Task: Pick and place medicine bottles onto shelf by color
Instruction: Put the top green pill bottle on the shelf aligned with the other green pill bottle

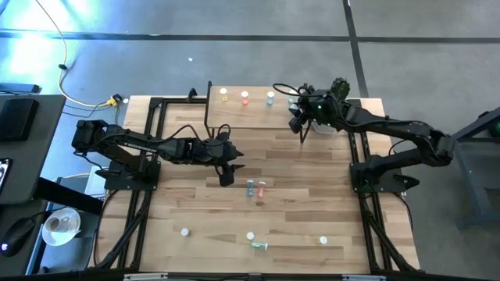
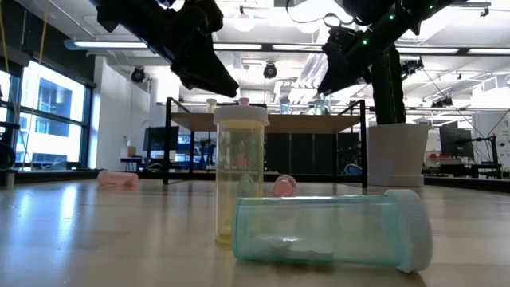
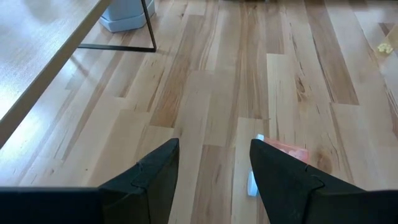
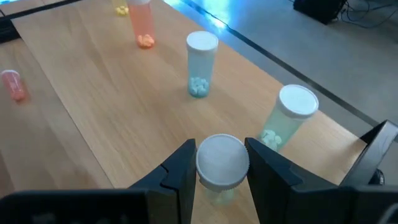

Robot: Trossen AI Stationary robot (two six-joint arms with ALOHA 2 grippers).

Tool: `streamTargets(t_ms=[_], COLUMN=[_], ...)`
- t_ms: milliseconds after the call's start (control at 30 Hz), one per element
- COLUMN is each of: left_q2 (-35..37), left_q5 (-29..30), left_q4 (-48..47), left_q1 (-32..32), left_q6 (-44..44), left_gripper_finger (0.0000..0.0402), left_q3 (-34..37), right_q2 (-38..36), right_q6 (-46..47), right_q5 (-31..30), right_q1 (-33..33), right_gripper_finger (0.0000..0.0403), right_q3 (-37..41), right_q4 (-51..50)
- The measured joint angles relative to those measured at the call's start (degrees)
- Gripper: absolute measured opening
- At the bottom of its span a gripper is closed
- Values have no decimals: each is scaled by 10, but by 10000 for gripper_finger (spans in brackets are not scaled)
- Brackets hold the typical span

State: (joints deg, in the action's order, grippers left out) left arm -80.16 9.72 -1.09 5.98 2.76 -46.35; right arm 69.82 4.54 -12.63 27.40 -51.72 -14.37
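Between the right pincer's (image 4: pixel 221 163) two dark fingers sits a small green white-capped bottle (image 4: pixel 222 168), pinched above the low light-wood shelf (image 4: pixel 93 106). Lower it straight beside the other green bottle (image 4: pixel 287 118), then let go.

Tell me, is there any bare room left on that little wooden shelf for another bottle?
Yes. The shelf is bare along its near side, in front of the back row of bottles. It is crowded at the far right end, where the right gripper holds a white-capped bottle beside a green bottle.
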Motion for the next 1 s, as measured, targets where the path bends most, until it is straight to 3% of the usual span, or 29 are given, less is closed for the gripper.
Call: streamTargets(t_ms=[1000], left_q2=[0], left_q5=[-1], left_q4=[-9], left_q1=[0], left_q6=[0], left_gripper_finger=[188], left_q3=[0], right_q2=[24], right_q6=[-15], right_q5=[3], right_q1=[0], right_gripper_finger=[122], right_q3=[0], right_q4=[11])
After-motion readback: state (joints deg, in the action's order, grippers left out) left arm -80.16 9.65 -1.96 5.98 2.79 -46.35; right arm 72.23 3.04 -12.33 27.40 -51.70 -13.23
